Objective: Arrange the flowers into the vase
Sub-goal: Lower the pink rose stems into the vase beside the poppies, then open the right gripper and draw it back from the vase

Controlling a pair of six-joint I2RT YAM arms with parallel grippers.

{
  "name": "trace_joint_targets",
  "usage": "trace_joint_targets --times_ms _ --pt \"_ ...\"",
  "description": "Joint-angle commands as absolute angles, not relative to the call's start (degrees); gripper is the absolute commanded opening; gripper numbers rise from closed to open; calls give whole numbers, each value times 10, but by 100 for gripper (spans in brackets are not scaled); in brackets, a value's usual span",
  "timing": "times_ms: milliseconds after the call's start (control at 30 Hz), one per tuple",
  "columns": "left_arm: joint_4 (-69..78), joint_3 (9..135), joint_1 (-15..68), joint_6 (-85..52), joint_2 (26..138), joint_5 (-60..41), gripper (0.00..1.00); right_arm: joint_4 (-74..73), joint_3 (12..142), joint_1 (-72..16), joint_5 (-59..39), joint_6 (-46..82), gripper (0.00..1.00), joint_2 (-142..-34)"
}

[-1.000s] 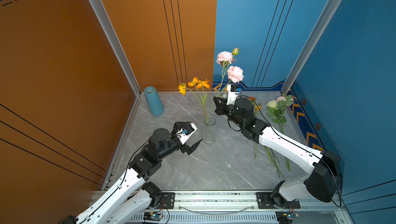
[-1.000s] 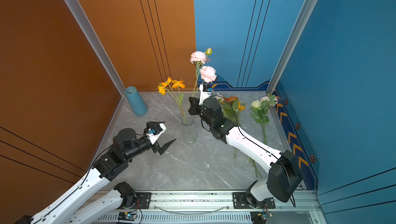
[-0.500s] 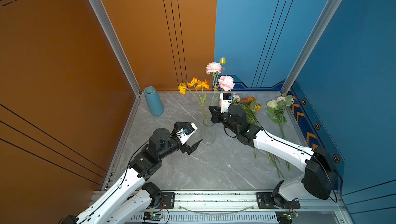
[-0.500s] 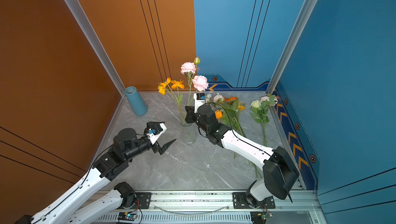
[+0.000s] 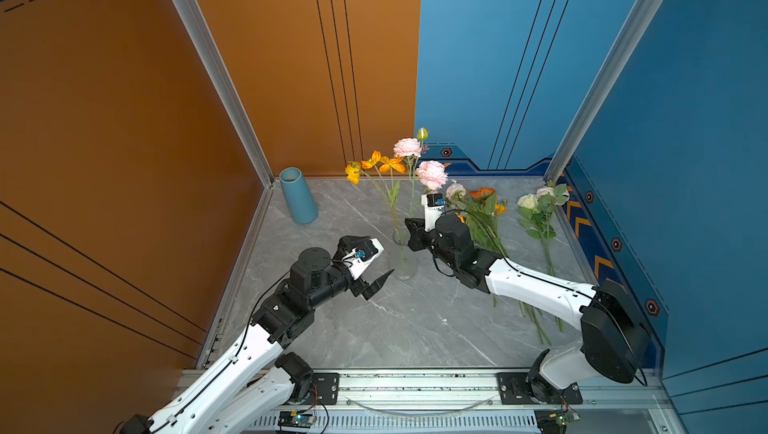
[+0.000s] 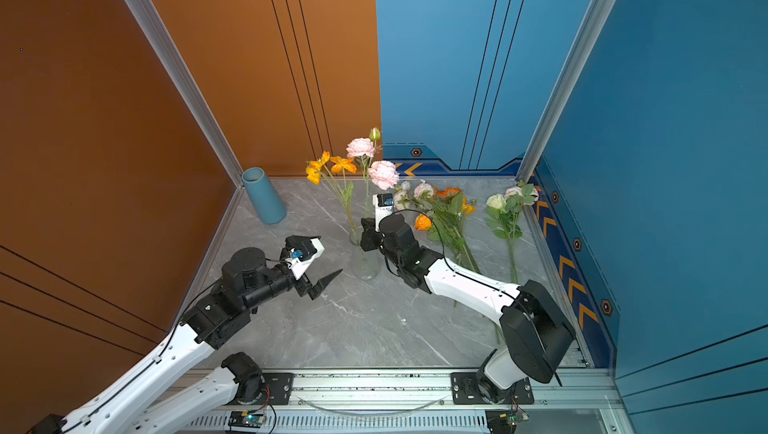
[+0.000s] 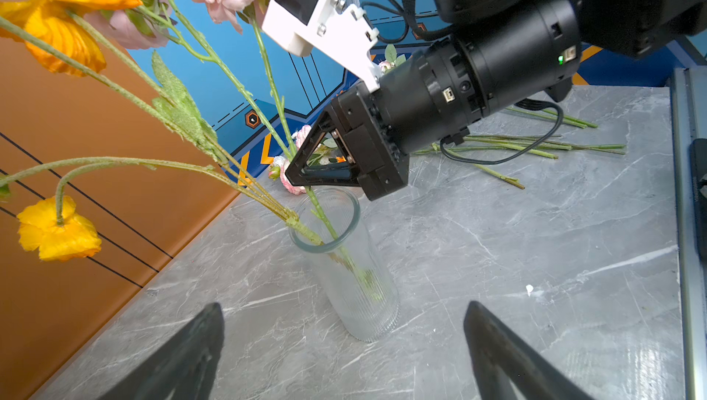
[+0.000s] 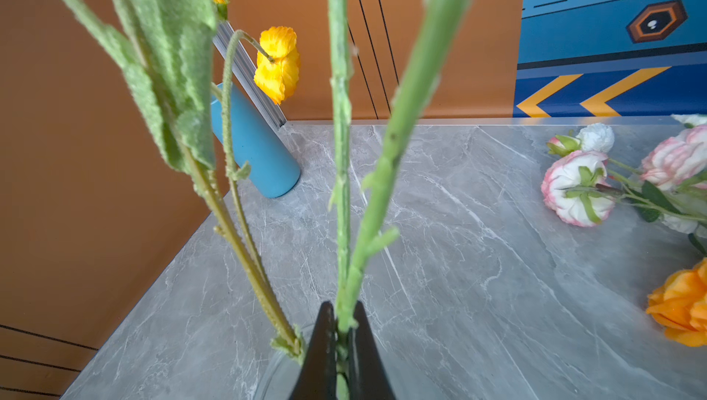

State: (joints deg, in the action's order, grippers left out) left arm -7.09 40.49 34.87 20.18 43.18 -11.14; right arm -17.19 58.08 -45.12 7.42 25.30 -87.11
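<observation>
Glass vase (image 7: 357, 294): orange flowers (image 5: 382, 163), pink flower (image 5: 432, 174) set inside; pink flower pinched by right gripper (image 8: 338, 327) above vase; left gripper (image 7: 343, 306) splayed beside vase.

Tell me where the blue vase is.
In both top views the blue vase stands in the far left corner of the table, beside the orange wall, left of the clear glass vase.

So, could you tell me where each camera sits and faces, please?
Top views: high above the front rail, looking down on the table; both arms show.
Left wrist: behind the open left claw, facing the glass vase and right claw; own fingertips show.
Right wrist: behind the shut right claw, facing the blue vase; own fingertips show.
Shared: both wrist views show the pinched flower stem.
</observation>
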Motion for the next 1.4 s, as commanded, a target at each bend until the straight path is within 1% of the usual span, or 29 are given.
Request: trace_joint_targets --times_ms 0,133,233,467,533,600,733,867,1000,1200,1367 --pt "-70 398 350 211 428 -121 98 -195 573 -456 87 242 0 -874" --pt "-72 400 350 212 428 -123 98 -193 573 -456 90 242 0 -871" --pt "-71 399 351 212 425 -120 98 -188 573 -455 90 241 2 -869" --pt "-71 399 352 212 424 -124 98 -172 573 -462 92 239 10 -857" --pt "-72 400 352 212 423 -124 98 -167 573 -463 93 237 14 -852" --pt "-72 400 353 212 422 -124 98 -160 574 -465 94 234 21 -847" --pt "-73 400 354 212 421 -123 98 -144 574 -468 101 229 27 -836" --pt "-74 400 355 213 420 -123 98 -131 568 -470 105 226 38 -822" --pt "-74 400 356 214 420 -123 98 -113 566 -473 109 222 43 -810" --pt "-74 400 357 214 420 -122 98 -75 562 -482 118 215 55 -787" --pt "-75 400 357 214 420 -122 98 -33 541 -488 149 216 71 -740"
